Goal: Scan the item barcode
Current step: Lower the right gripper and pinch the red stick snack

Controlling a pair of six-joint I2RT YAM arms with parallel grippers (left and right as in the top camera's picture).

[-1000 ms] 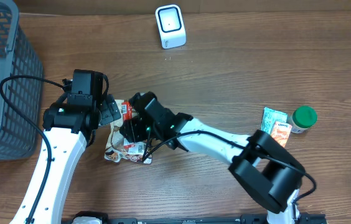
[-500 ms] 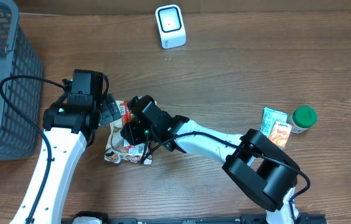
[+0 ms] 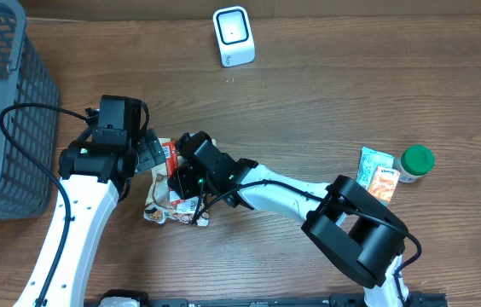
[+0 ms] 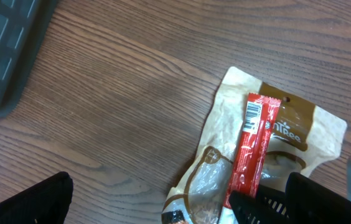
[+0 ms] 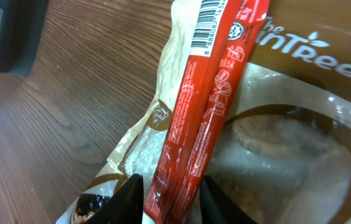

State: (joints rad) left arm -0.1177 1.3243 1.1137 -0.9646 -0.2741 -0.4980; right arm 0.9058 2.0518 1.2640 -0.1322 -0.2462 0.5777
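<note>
Wood table; right hand astride half-hidden red packet, grip unclear; left hand spread.

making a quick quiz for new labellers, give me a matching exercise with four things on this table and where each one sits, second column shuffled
Things:
1. white scanner
2. grey basket
3. green-lidded jar
4. red stick packet

Places:
A. right side of the table, next to an orange-and-teal packet
B. far edge, near the middle
C. lying on the brown-and-beige pouch
D. left edge

Pairs: 1-B, 2-D, 3-A, 4-C
</note>
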